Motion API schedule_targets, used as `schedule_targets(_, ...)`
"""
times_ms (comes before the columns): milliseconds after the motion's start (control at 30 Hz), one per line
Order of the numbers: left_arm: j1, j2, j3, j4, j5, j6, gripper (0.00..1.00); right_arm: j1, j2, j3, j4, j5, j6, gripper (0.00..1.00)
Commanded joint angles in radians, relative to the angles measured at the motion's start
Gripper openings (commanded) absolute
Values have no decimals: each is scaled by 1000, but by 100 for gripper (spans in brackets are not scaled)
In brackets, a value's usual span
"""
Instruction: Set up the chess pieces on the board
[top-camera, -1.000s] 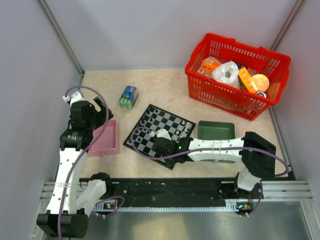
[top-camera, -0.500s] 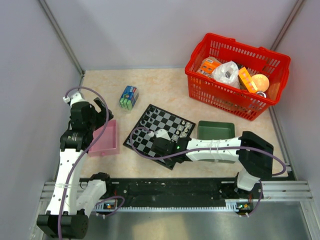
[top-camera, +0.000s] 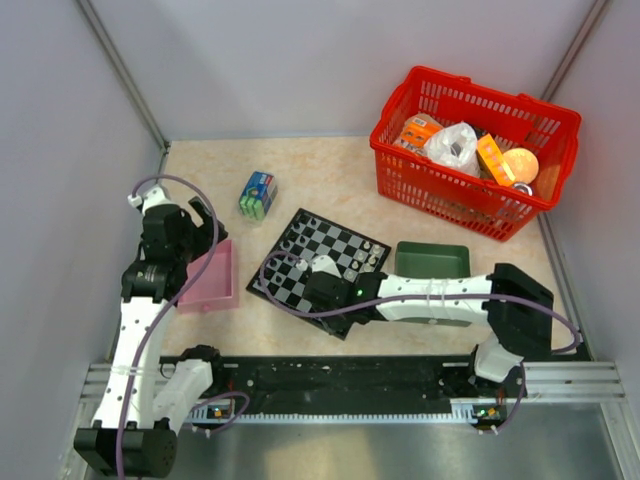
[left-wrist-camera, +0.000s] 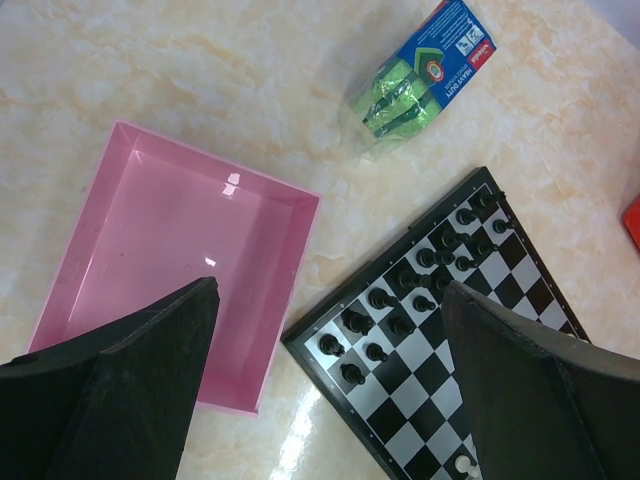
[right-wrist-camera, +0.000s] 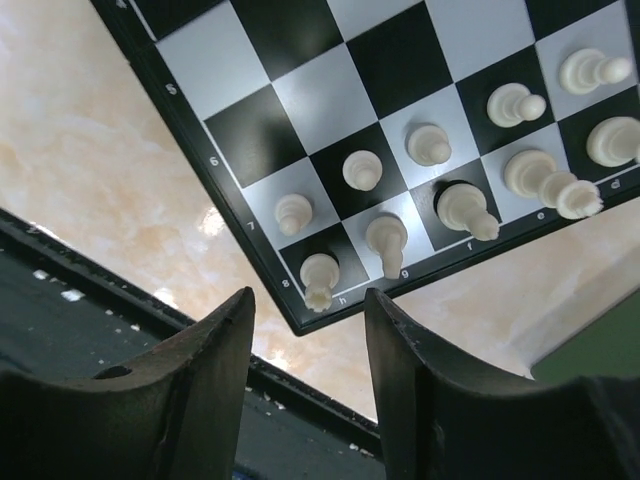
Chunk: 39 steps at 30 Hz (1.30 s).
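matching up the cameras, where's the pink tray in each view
top external: pink tray at left, just left of the board.
left wrist: fills the left half.
right wrist: not in it.
shared landmark: the board, in all three.

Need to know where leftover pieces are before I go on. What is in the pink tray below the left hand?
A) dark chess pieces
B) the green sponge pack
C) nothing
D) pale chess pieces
C: in the left wrist view the pink tray shows only its bare floor, while the dark pieces stand on the board beside it.
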Motion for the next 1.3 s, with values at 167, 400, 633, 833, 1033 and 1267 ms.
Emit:
schedule_targets(167,7,17,-3,41,20,-43,99,-28,-241,64,1,107,-23,62)
schedule_targets(400,7,31,0,18,-40,-83,99,-216,-428,-11,-54,306,27,85)
schedule_targets(633,8,69,2,-16,-117,-109,99,-605,-664,-166,-111,265,155,89)
schedule_targets(833,11,132,-17,15,-140,-144,99,-955,-721,-261,-96,42,84,99)
schedule_targets(1033,13,171,0,-3,-167,-172,99,-1077,-651,-266,-96,42,35,99)
schedule_targets(1267,13,140,-40,4,-198,-183,99,-1074,-668,-282,-13,208,1,99)
